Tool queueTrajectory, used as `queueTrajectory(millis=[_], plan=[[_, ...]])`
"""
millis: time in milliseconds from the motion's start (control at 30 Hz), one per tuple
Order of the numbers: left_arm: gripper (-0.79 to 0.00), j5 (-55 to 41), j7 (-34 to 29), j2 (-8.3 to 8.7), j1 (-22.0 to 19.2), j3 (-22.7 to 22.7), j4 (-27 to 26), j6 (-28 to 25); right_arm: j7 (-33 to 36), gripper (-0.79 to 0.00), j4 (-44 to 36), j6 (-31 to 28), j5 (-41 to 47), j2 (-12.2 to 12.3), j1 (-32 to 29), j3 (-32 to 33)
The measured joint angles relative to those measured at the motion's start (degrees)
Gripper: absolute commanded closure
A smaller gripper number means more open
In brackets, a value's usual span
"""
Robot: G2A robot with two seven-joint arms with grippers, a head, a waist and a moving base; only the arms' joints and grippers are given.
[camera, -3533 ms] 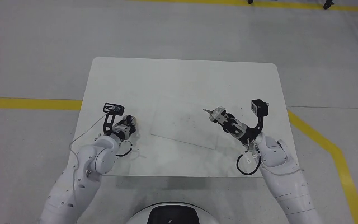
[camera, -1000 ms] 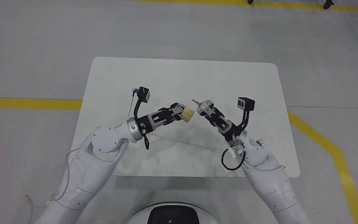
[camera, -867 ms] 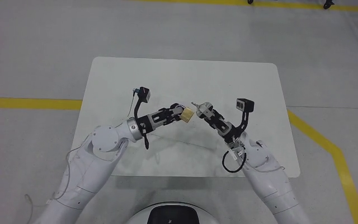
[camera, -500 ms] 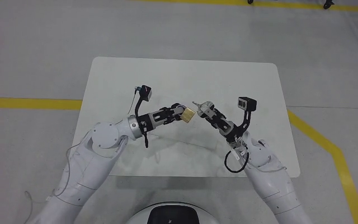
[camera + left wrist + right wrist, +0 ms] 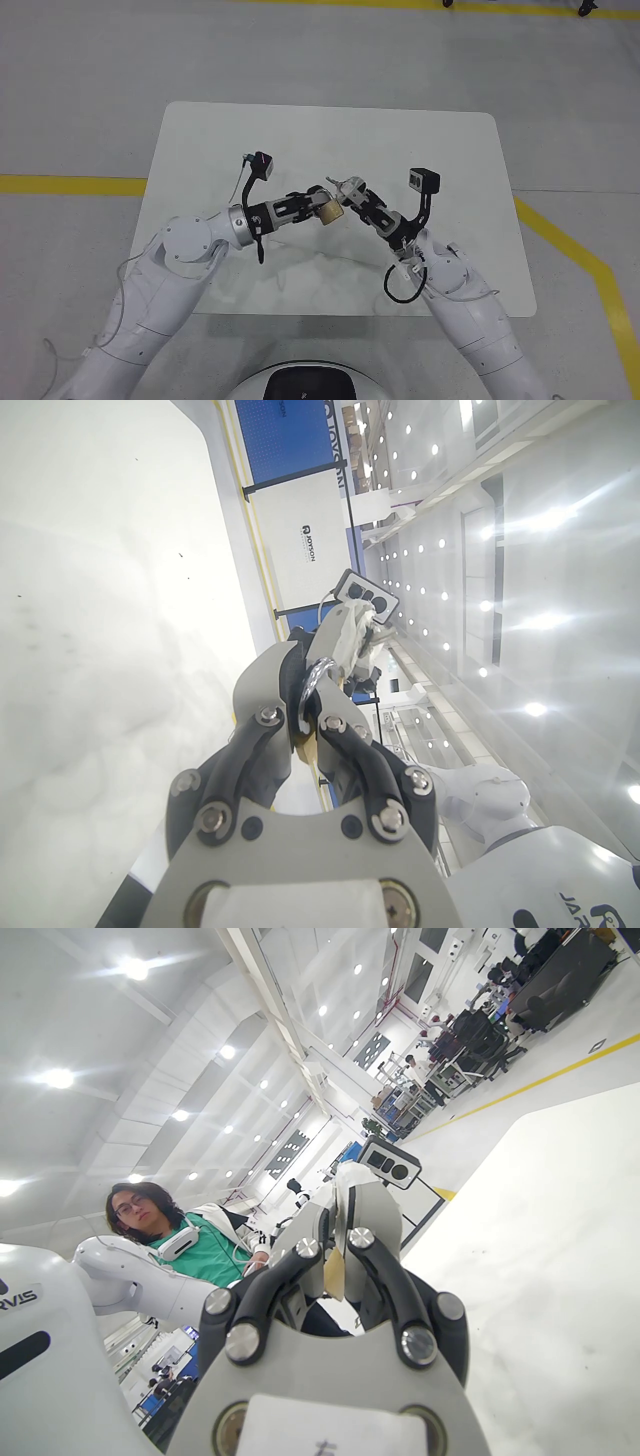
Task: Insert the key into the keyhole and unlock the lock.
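Spanning the middle of the top view, the white table (image 5: 420,150) lies under both arms, which meet above its centre, probably to line up key and keyhole in the air. The left gripper (image 5: 316,206) is clamped on the brass lock (image 5: 329,211). Just right of it, the right gripper (image 5: 350,191) pinches the key (image 5: 337,183); whether the tip touches the lock, I cannot tell.

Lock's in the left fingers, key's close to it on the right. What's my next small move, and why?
Probably ease the right gripper a touch to line the key up with the keyhole, holding the left gripper steady. I cannot tell whether the key tip touches the brass body, so turning now looks premature.
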Motion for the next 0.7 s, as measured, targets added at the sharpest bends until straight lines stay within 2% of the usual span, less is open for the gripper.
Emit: queueTrajectory(millis=[167, 333, 467, 700], plan=[[0.0, -1.7, 1.3, -0.19, -0.2, 0.2, 0.7, 2.5, 1.0, 0.0, -0.2, -0.7, 0.3, -0.1, -0.3, 0.0], [0.0, -8.1, 2.5, -0.7, -0.1, 0.6, 1.4, 6.3, 0.0, 0.0, -0.5, -1.1, 0.1, 0.0, -1.1, 1.7], [0.0, -13.2, 2.6, -0.97, 0.0, 0.8, 2.7, 10.8, -4.6, 0.0, -1.0, -3.5, -0.4, 0.3, -2.7, 5.9], [0.0, -23.8, 4.3, -1.81, -0.6, 1.6, 5.9, 21.1, -11.1, 0.0, -3.8, -5.7, -7.6, 0.9, -6.6, 14.8]])
